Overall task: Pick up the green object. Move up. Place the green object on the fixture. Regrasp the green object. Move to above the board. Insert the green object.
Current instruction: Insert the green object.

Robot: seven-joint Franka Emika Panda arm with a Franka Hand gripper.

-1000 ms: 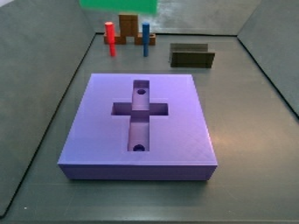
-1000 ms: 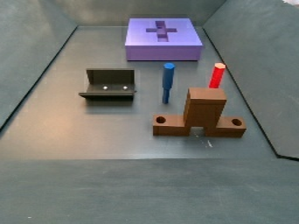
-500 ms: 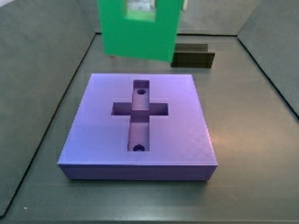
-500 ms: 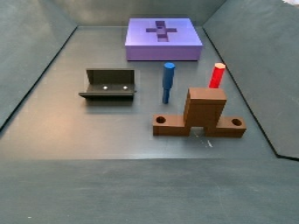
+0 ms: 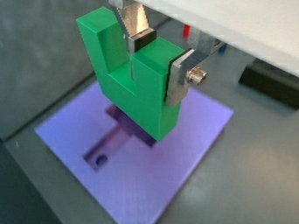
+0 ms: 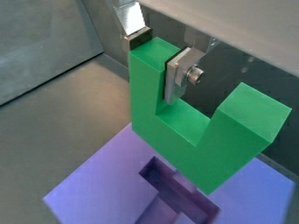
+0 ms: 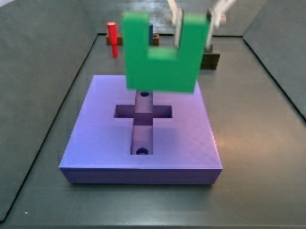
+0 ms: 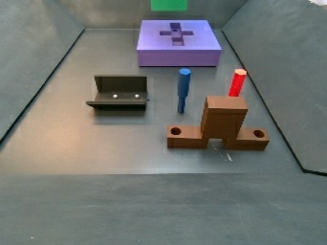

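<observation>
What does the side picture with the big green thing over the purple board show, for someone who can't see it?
The gripper holds a U-shaped green object by one of its arms, jaws shut on it, in the air above the purple board and its cross-shaped recess. Behind stand a red peg and the dark fixture.

A robot test bench: grey walled floor (image 8: 76, 144), the gripper (image 5: 158, 54) above a purple board (image 8: 179, 43).

grey floor (image 8: 76, 134), board (image 8: 179, 43), fixture (image 8: 119, 93), pegs (image 8: 185, 90)
</observation>
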